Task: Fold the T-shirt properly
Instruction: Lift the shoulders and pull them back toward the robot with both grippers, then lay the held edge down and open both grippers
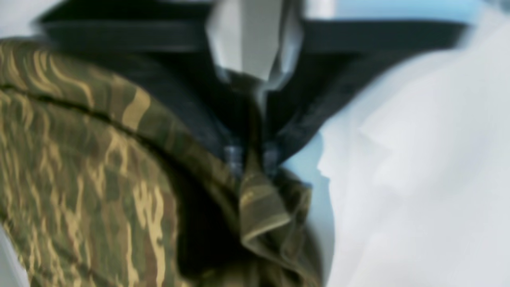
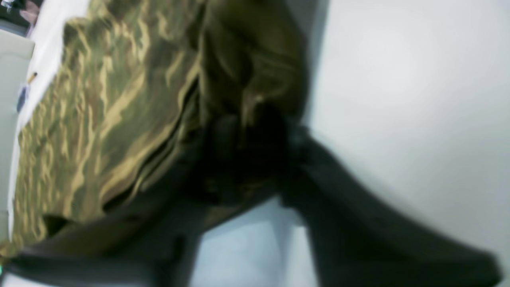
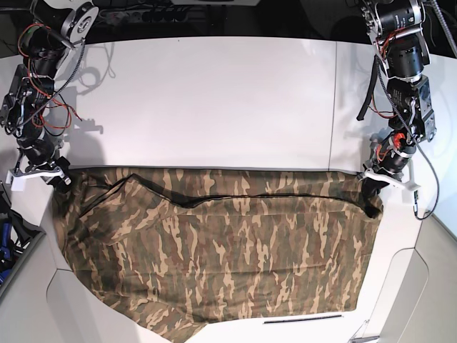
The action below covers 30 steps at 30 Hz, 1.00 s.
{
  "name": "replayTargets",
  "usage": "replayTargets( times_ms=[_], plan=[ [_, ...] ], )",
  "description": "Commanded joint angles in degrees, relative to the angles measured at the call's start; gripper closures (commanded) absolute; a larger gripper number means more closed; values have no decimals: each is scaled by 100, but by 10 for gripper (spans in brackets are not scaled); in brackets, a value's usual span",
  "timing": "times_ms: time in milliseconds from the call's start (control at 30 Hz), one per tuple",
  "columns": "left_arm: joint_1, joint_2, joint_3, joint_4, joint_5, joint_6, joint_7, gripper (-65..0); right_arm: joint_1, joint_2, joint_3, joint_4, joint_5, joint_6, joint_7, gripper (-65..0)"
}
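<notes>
The camouflage T-shirt (image 3: 221,257) lies spread wide across the front half of the white table (image 3: 214,100), its lower part lying on the tabletop. My left gripper (image 3: 372,194), on the right of the base view, is shut on the shirt's far right corner. In the left wrist view a fold of T-shirt (image 1: 259,207) is pinched between the jaws of the left gripper (image 1: 252,157). My right gripper (image 3: 63,179) holds the far left corner. The right wrist view is blurred, with T-shirt (image 2: 111,111) cloth bunched inside the right gripper (image 2: 255,135).
Both arm bases (image 3: 400,43) stand at the table's back corners with loose cables (image 3: 43,114). A vertical seam (image 3: 333,100) splits the tabletop near the right. Blue items (image 3: 6,246) sit beyond the left edge.
</notes>
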Motion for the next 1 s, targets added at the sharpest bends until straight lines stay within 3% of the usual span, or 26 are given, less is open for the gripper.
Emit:
replayTargets(
  times_ms=[0,33,167,267,467,967],
  plan=[
    [-111,-66,0,55,9,-33,28,0,168,66,-9,74,76,208,79,-38],
    [-114,-72,0,57,7,-55,28,0,186,63,-9,76,61,282,79,0],
    [-160,-155,-2,129,-197,-754,70,0,197,72,-9,155,74,310,-4,0],
    [-157,-251,-2,372,-553,-988,177,0,175,79,-7,341,219,313,-369,0],
    [-42,-363,-15,986,-662,-1008,704,0,-160,111,7,1200,645,319,-981,0],
    [1543,-361,-101,2970,-660,-1005,831,0,-2009,111,9,3198,925,339,-1259,0]
  ],
)
